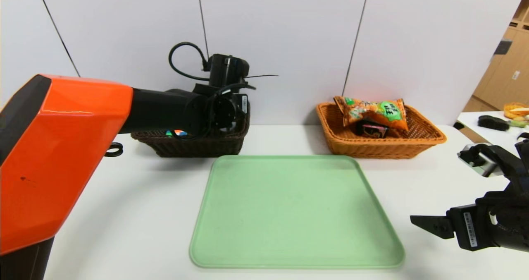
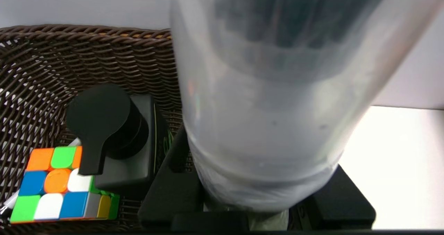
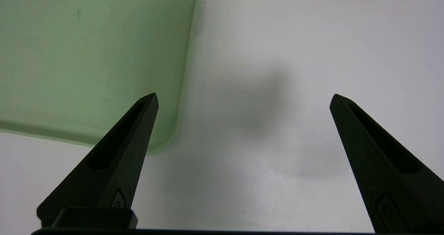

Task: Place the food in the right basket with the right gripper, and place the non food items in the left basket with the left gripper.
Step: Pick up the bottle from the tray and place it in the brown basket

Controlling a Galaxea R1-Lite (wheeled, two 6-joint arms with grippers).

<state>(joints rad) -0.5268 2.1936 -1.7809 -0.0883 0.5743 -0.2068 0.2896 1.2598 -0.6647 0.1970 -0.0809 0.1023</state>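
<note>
L end effector [image 2: 256, 210] is over the dark left basket [image 1: 194, 145] at the far left of the tabletop [image 1: 124, 214], clenched on a clear cylindrical container [image 2: 263, 99] that looks like a bottle or tube, type unclear. The container hangs above the basket's right part, by the rim, not yet set down. Already in that basket: a colour cube [image 2: 59, 186] and a black gadget [image 2: 118, 141] touching it.

R end effector [image 3: 242, 124] sits released at near right, fingers wide apart w/ nothing between, above bare tabletop just beside the green tray [image 1: 295, 211] corner.

Orange right basket [image 1: 382, 141] at far right holds a snack bag [image 1: 374, 112] and a small dark pack [image 1: 372, 129] under it. Tray shows no items.

Step in hand, prob the last non-food drop. Next move likely calls for lowering inside the rim, clear of the cube and gadget, then letting go and lifting straight out.
</note>
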